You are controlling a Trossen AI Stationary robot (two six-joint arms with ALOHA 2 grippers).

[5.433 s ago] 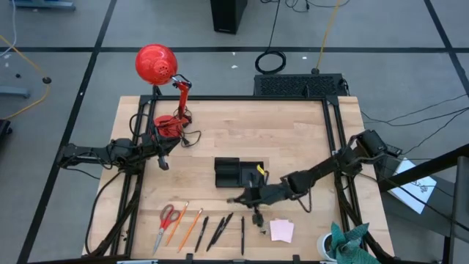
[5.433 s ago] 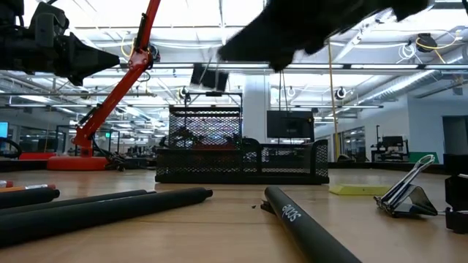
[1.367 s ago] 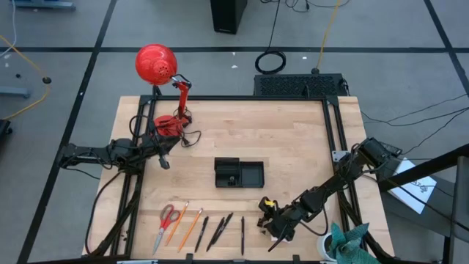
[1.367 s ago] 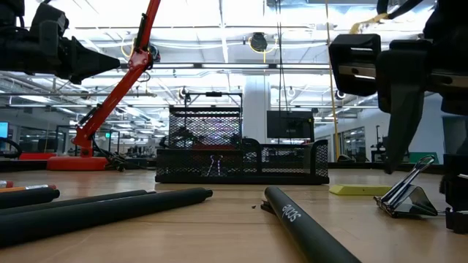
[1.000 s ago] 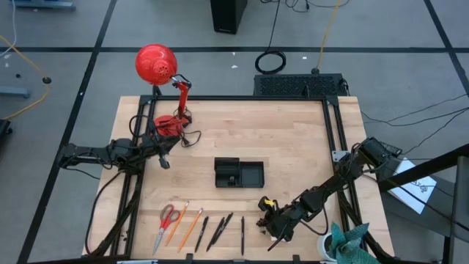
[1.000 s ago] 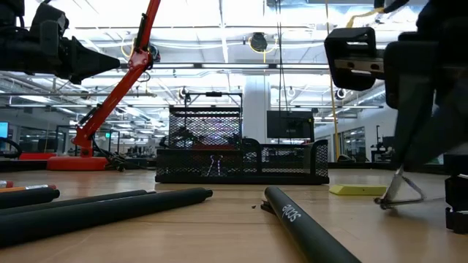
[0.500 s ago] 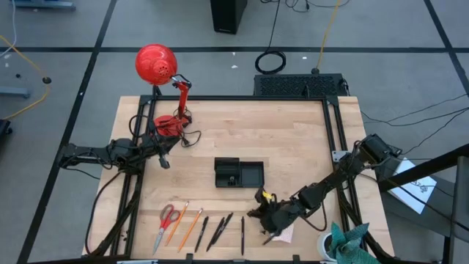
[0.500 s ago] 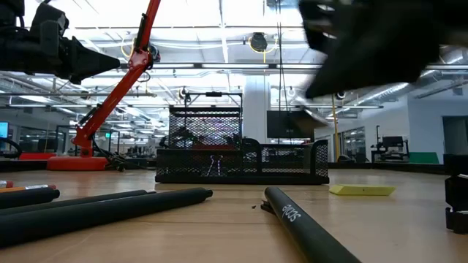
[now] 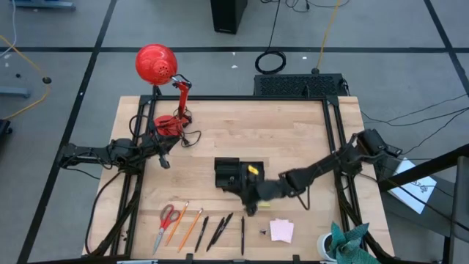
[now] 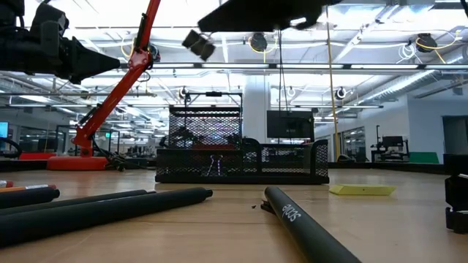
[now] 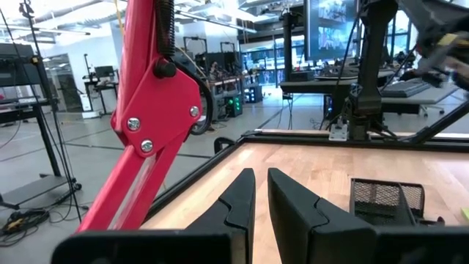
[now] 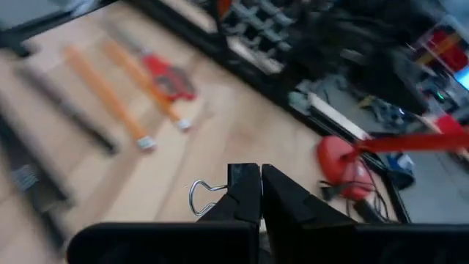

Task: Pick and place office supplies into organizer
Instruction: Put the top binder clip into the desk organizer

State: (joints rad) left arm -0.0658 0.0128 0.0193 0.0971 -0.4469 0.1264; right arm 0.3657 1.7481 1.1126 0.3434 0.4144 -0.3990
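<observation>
The right end effector (image 12: 260, 192) is clamped on a binder clip (image 12: 220, 192), whose wire loop sticks out beside the fingers in the right wrist view; in the high view that end effector (image 9: 249, 192) hangs just beside the near edge of the organizer (image 9: 238, 173), so the clip is in the air and not yet in a compartment. The low view shows one clip (image 10: 214, 166) already inside the organizer (image 10: 241, 162). Most of the work is left, I judge: scissors (image 9: 167, 219), pencils (image 9: 185, 224) and pens (image 9: 222, 229) lie in a row along the worktop's front edge, with a sticky pad (image 9: 281, 229) well apart to their right and a tiny dark clip (image 9: 263, 232) just beside it. The left end effector (image 9: 163, 160) waits by the lamp (image 9: 155, 64) base, fingers close together with a narrow gap and nothing between them.

The worktop (image 9: 293, 132) is pale wood in a black frame. Around it is grey floor with cables, and the low view looks into a big lit lab hall
</observation>
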